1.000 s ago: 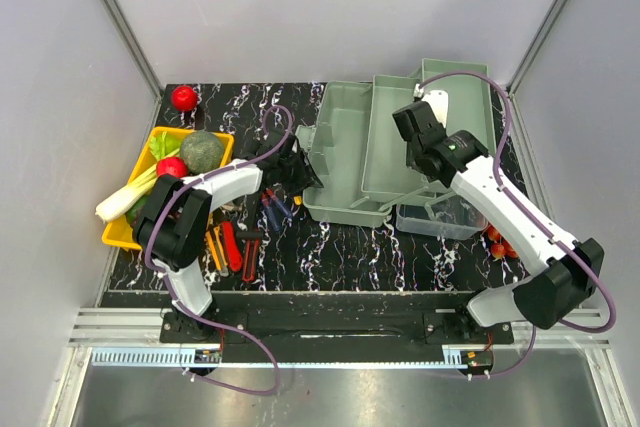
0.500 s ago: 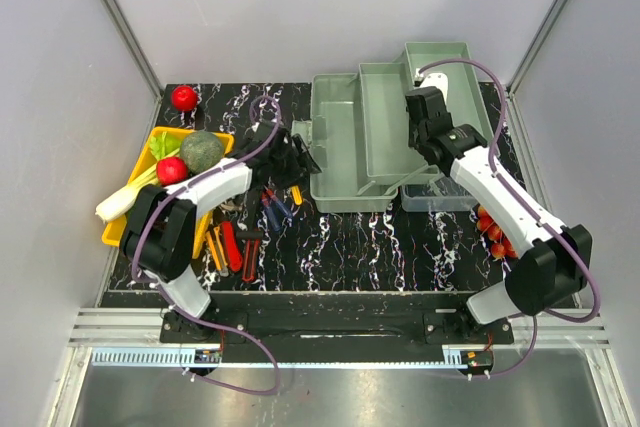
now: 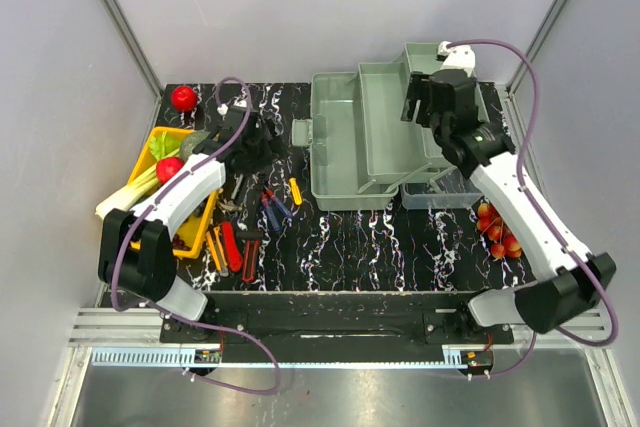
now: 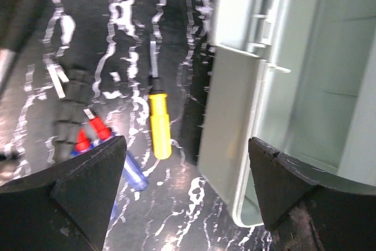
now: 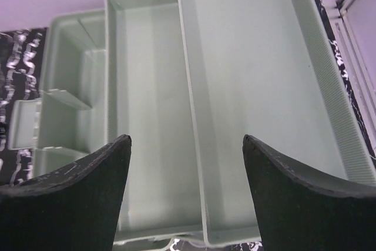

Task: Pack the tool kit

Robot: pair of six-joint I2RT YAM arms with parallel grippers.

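The pale green toolbox (image 3: 345, 152) lies open on the black marbled table, its inner trays (image 3: 390, 117) stepped out to the right. My left gripper (image 3: 268, 140) hovers open just left of the box, holding nothing. In the left wrist view the gripper (image 4: 188, 186) is over the table beside the box's latch flap (image 4: 229, 127), with a yellow screwdriver (image 4: 158, 124) and a blue-handled tool (image 4: 132, 171) below. My right gripper (image 3: 418, 102) hangs open above the trays. In the right wrist view the gripper (image 5: 187, 163) frames the empty trays (image 5: 147, 116). Red and orange tools (image 3: 232, 245) lie at the front left.
A yellow tray (image 3: 162, 133) of vegetables sits at the left, with a red ball (image 3: 184, 97) behind it. The clear lid (image 3: 440, 190) rests at the box's front right, and small red fruits (image 3: 500, 232) lie next to it. Grey walls close in the table.
Both grippers have opened and let go of the toolbox, which went from askew to lying straight. The left arm drew back leftwards; the right gripper lifted towards the back.
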